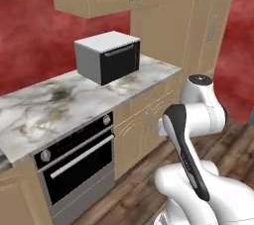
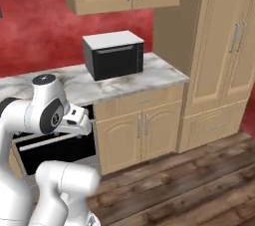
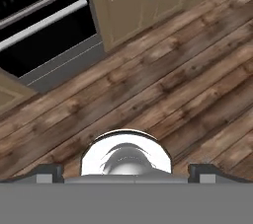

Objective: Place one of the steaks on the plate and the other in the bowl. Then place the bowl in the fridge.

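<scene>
- In a red-walled kitchen, we find the arm folded close over its base, the gripper aimed down at the wooden floor. Its two dark tips stand wide apart with nothing between them.
- In front of the base runs a marble counter with a grey microwave standing on it. A black-fronted oven is set beneath the counter, with tan cupboard doors just beside it.
- A tall tan cabinet closes off the counter's far end. In the right base view it stands to the right of the microwave.
- We cannot tell from this stance where the steaks, the plate, the bowl or the fridge lie, so their bearing from the claw is unknown.
- We judge that the coming move turns on that missing bearing. The base will probably have to drive or turn until the meat is ahead of the arm, and the hand must lift off its floor-facing pose before any reach.
- Only one arm serves here, so there is no question of which arm is nearer. The long axis of either steak cannot be read yet.
- We judge the task to be at its opening, with no steak placed and the bowl not yet in the fridge.
</scene>
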